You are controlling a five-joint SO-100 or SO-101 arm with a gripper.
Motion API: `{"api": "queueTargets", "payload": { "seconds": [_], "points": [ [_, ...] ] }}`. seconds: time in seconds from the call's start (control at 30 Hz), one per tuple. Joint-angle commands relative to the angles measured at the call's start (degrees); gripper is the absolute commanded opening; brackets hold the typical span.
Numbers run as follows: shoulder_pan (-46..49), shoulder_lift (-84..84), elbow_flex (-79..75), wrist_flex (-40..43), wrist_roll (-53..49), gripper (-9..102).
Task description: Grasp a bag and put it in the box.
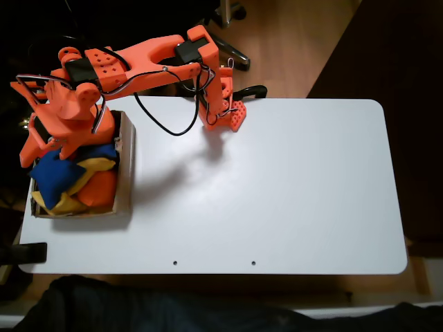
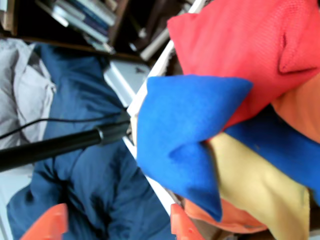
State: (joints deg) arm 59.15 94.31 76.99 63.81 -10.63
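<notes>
1. In the fixed view the orange arm [image 1: 138, 62] reaches from its base at the table's far edge over to the left, and its gripper [image 1: 52, 149] hangs above the box [image 1: 125, 166].
2. The box sits at the left edge of the white table [image 1: 277, 187], with beanbags heaped inside.
3. The blue bag [image 1: 54, 174] lies on top of the heap at the box's left side, a corner jutting toward the left wall; in the wrist view it [image 2: 185, 135] overhangs the pale box rim.
4. Around it lie a yellow beanbag [image 1: 93, 166], an orange beanbag [image 1: 98, 188] and, in the wrist view, a red beanbag [image 2: 235, 45] touching the blue one.
5. In the wrist view two orange fingertips [image 2: 47, 225] stand apart at the bottom edge with nothing between them, so the pincer looks open, though the fingers are mostly cropped.
</notes>
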Motion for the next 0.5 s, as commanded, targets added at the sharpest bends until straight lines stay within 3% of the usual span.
{"api": "queueTargets", "payload": {
  "seconds": [0.0, 0.47],
  "points": [
    [-0.7, 4.0, 0.5, -0.5, -0.3, 52],
    [-3.5, 12.1, 5.0, -0.6, 0.4, 59]
  ]
}}
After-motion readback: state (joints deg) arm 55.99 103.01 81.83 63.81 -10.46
